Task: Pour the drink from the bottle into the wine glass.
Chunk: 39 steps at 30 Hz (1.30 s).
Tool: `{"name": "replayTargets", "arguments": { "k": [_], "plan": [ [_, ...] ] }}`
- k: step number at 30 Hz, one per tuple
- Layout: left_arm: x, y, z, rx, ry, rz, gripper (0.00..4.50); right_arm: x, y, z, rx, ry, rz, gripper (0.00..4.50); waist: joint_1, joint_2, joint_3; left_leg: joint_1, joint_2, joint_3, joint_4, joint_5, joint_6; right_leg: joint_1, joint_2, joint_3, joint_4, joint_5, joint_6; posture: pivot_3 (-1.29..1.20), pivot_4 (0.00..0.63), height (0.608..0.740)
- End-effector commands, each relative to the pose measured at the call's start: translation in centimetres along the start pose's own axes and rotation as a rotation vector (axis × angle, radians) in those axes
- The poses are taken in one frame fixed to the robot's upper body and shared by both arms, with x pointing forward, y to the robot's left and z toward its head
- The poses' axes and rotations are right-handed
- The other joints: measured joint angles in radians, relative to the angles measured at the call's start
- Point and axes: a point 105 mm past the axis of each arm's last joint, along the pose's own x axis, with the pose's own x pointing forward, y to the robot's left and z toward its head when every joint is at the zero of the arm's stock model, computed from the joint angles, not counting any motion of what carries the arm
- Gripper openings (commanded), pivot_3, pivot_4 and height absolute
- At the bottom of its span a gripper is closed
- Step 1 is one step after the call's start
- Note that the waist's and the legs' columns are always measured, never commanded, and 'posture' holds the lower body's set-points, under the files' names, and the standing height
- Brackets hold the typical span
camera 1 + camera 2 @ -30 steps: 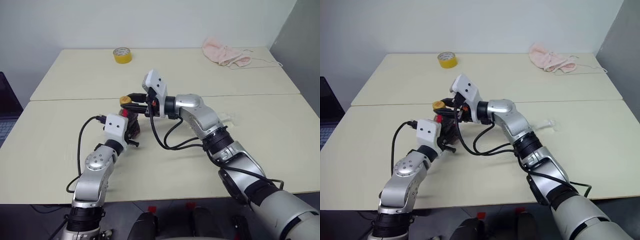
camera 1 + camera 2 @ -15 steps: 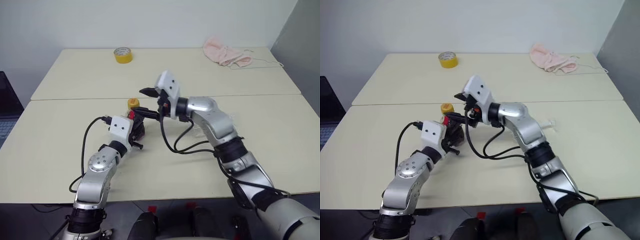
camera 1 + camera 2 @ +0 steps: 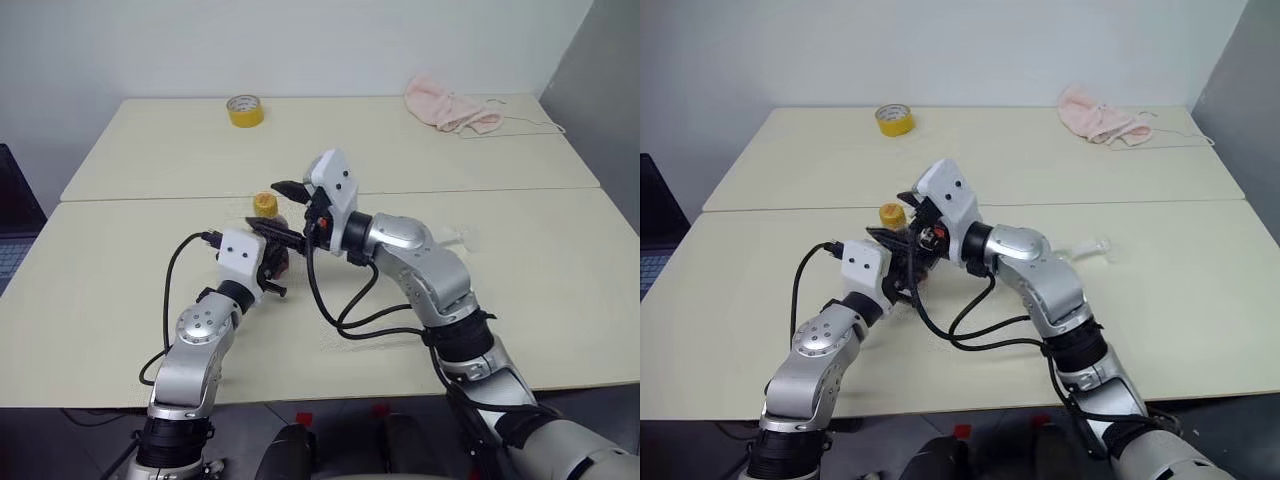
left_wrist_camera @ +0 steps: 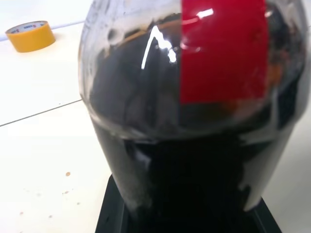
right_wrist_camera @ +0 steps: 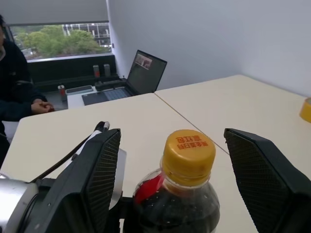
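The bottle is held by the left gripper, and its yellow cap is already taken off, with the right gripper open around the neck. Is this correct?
Not quite. The yellow cap is on the bottle, as the right wrist view shows. The rest holds: the left gripper grips the bottle, and the right gripper stands open on either side of its neck.

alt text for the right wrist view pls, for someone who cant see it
A cola bottle with its yellow cap still screwed on stands between the open right gripper's two black fingers, which do not touch it. Behind lie cream tables, an open laptop and a seated person.
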Motion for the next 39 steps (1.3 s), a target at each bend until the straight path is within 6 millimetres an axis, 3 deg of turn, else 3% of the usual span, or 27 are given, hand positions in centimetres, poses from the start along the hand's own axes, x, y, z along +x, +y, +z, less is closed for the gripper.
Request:
{"name": "replayTargets", "arguments": {
  "k": [1,11,19,35,39],
  "plan": [
    [-0.2,0.2,2.3,0.018,-0.097,0.020,0.77,0.7,0.0,1.3,-0.052,-0.042,-0.020,3.64,0.000,0.000,0.000,0.000,0.000,0.000,0.000,0.000,0.000,0.000,0.000,0.000,0.000,0.000,0.000,0.00,0.150,0.740],
    [-0.5,0.3,2.0,0.002,-0.099,0.029,0.77,1.1,-0.9,0.6,-0.034,-0.028,-0.058,3.64,0.000,0.000,0.000,0.000,0.000,0.000,0.000,0.000,0.000,0.000,0.000,0.000,0.000,0.000,0.000,0.00,0.150,0.740],
    [-0.5,0.5,1.9,-0.006,-0.101,0.038,0.77,-0.4,-2.3,0.9,0.001,-0.039,-0.103,3.64,0.000,0.000,0.000,0.000,0.000,0.000,0.000,0.000,0.000,0.000,0.000,0.000,0.000,0.000,0.000,0.00,0.150,0.740],
    [-0.4,0.7,1.9,-0.029,-0.106,0.054,0.77,-4.4,-5.2,-0.5,-0.016,0.054,-0.195,3.64,0.001,0.000,0.000,0.000,0.000,0.001,0.000,0.000,0.000,0.000,0.000,0.000,0.000,0.000,0.000,0.00,0.150,0.740],
    [-0.4,0.7,1.9,-0.030,-0.106,0.050,0.77,-4.7,-4.5,-0.4,-0.046,0.075,-0.135,3.64,-0.001,0.000,0.000,0.000,0.000,0.001,0.000,0.000,0.000,0.000,0.000,0.000,0.000,0.000,0.000,0.00,0.150,0.740]
  ]
}}
